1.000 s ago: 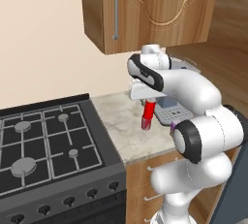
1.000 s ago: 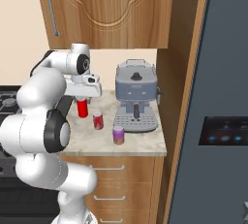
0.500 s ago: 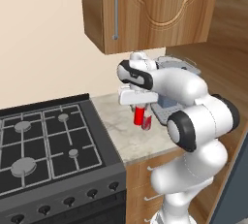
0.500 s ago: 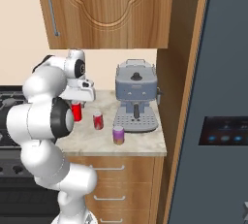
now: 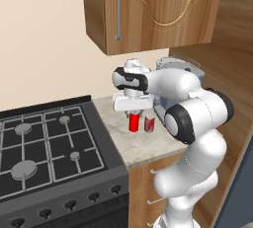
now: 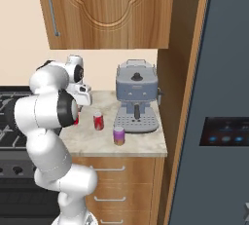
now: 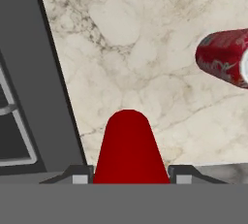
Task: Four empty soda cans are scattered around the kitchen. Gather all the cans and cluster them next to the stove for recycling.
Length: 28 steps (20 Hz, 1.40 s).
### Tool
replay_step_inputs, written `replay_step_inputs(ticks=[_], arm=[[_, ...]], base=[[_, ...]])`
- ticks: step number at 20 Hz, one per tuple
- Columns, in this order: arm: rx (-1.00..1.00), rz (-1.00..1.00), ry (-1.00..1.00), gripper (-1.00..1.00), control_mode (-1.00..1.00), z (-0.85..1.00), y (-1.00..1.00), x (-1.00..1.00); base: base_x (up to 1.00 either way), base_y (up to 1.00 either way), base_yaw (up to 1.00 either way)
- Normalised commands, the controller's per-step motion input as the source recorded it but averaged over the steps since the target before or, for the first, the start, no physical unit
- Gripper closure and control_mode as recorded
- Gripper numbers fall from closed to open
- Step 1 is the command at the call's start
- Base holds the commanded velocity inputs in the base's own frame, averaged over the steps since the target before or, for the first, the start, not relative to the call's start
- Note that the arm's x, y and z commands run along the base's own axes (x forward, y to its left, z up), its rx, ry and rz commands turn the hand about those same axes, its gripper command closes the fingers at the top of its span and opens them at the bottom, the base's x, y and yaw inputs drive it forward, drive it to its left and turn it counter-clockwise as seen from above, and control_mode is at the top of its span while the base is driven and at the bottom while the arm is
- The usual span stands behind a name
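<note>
Jaws clamped on red can [image 5: 133, 122] above marble counter [image 5: 143, 145], beside stove [image 5: 44, 148]; reddish-pink can [image 5: 149, 123] near.

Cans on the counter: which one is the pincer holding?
The plain red can, clamped in the pincer nearest the stove. The patterned red can and pink can stand free.

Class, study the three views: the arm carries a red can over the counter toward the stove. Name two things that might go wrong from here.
1. The red can hangs from the tool close beside the reddish-pink can; a sideways swing might topple it.
2. Released too near the stove, it may land on the counter's edge and tip.
</note>
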Motion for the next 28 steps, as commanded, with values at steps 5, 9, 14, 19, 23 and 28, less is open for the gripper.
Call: replay_step_inputs(ticks=[5, 9, 14, 19, 23, 28], arm=[[-0.01, -0.03, 0.00, 1.00, -1.00, -0.31, 0.23, 0.16], [-0.01, -0.04, 0.00, 1.00, -1.00, -0.29, 0.20, 0.22], [-0.10, -0.05, 0.00, 1.00, -1.00, -0.47, 0.10, 0.24], [-0.12, -0.05, 0.00, 1.00, -1.00, -0.44, 0.07, 0.23], [-0.06, -0.04, 0.00, 1.00, -1.00, -0.26, 0.10, 0.18], [-0.01, -0.03, 0.00, 1.00, -1.00, -0.20, 0.06, 0.12]], base=[[0.00, 0.00, 0.00], [0.00, 0.00, 0.00], [0.00, 0.00, 0.00], [0.00, 0.00, 0.00], [0.00, 0.00, 0.00], [0.00, 0.00, 0.00]])
